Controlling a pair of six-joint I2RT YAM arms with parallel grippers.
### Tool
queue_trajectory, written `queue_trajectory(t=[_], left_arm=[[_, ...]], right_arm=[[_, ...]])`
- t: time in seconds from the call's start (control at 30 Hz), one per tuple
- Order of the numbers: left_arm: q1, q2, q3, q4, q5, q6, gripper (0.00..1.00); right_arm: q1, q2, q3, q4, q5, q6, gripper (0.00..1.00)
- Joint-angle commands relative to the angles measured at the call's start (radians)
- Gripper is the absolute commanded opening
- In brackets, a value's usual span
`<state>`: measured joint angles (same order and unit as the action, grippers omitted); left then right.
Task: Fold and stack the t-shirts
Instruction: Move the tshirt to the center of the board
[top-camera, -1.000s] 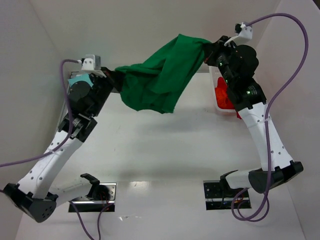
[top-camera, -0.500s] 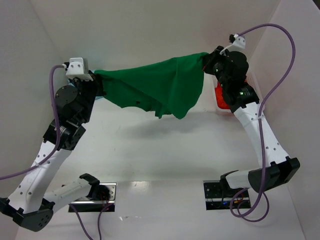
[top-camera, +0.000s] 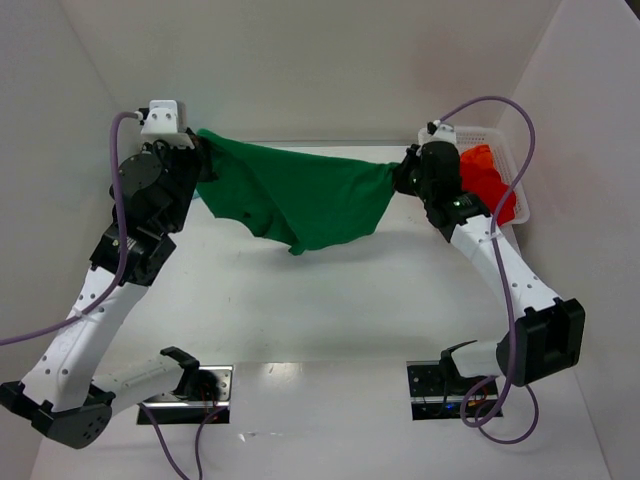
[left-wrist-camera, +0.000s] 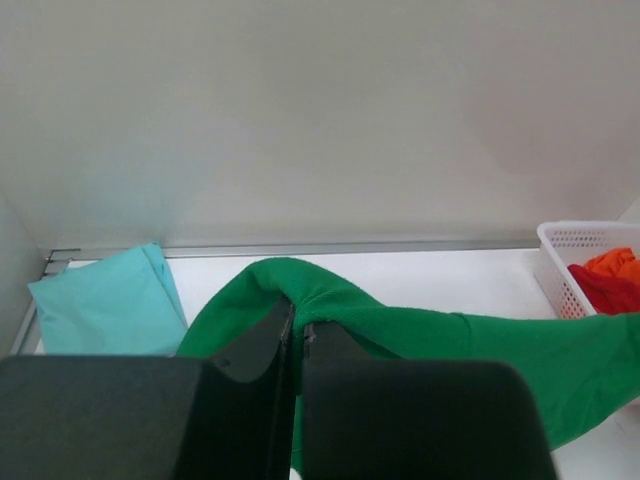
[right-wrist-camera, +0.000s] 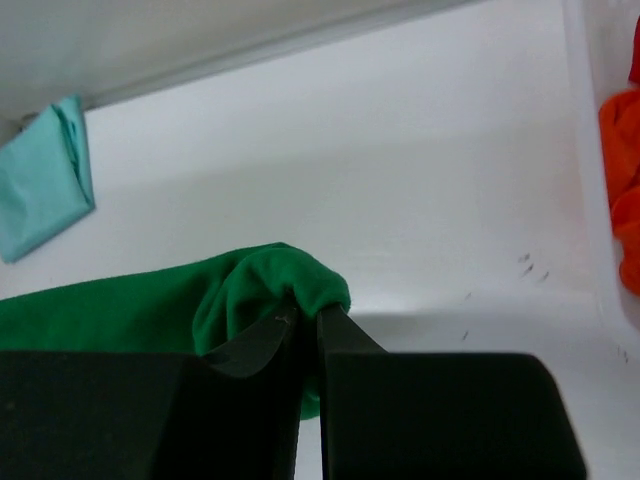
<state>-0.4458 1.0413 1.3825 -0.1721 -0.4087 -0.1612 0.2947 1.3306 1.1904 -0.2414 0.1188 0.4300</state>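
Observation:
The dark green t-shirt (top-camera: 300, 195) hangs stretched in the air between my two grippers, above the far part of the table. My left gripper (top-camera: 205, 155) is shut on its left end; the cloth bunches over the jaws in the left wrist view (left-wrist-camera: 330, 300). My right gripper (top-camera: 400, 178) is shut on its right end, seen as a green fold (right-wrist-camera: 270, 285) in the right wrist view. A pale teal t-shirt (left-wrist-camera: 105, 300) lies folded at the far left corner; it also shows in the right wrist view (right-wrist-camera: 45, 180). Red t-shirts (top-camera: 488, 180) lie in the basket.
A white mesh basket (top-camera: 515, 165) stands at the far right against the wall; it also shows in the left wrist view (left-wrist-camera: 570, 260). White walls close in the table at the back and both sides. The arm bases sit at the near edge.
The left gripper has kept about the same height, the right one has moved down toward the table. The green shirt, bunched before, is now pulled out wide between them.

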Motion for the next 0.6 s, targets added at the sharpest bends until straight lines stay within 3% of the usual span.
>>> queue_trajectory(t=[0.0,0.27,0.37,0.57], left_arm=[[0.009,0.006,0.072,0.059,0.035,0.022,0.0],[0.009,0.016,0.009,0.018,0.041,-0.012,0.0],[0.009,0.016,-0.061,0.003,0.103,-0.056,0.0],[0.009,0.026,-0.205,0.003,0.214,-0.14,0.0]], right_arm=[[-0.009,-0.063,-0.074,0.017,-0.018,0.063,0.11],[-0.009,-0.096,-0.23,-0.026,-0.092,0.127,0.17],[-0.009,-0.087,-0.241,-0.075,-0.038,0.12,0.3],[-0.009,-0.077,-0.241,-0.104,-0.038,0.113,0.33]])
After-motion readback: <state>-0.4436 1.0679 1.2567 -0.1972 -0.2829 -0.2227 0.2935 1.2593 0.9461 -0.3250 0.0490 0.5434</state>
